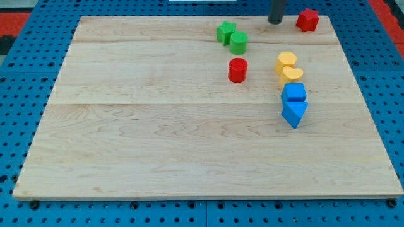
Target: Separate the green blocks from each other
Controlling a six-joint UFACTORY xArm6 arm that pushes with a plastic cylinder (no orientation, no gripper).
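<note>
- Wooden board (158, 145): lies flat on a blue pegboard base (19, 94). All blocks sit in its upper right part.
- Green star block (225, 31): near the view's top edge, touching the green cylinder (238, 42), which lies at its lower right. These two are the task's blocks; they are not yet separated.
- Red cylinder (237, 69): below the green cylinder, apart from it.
- My tip (275, 21): at the view's top edge, right of the green pair and apart from it, left of the red star-like block (308, 19). There are no jaws on this rod, so no open or closed state applies.
- Two yellow blocks (287, 66): stacked in line, touching; exact shape unclear, possibly hearts.
- Blue cube-like block (294, 93) and blue triangular block (294, 113): below the yellow ones, touching each other.
- Risk, judged: a push from the right on the green cylinder would probably drive both green blocks together, as the star lies behind it.
- Risk, judged: a downward push on the green cylinder may run it into the red cylinder.
- Risk, judged: pushing the star upward may send it off the board edge.
</note>
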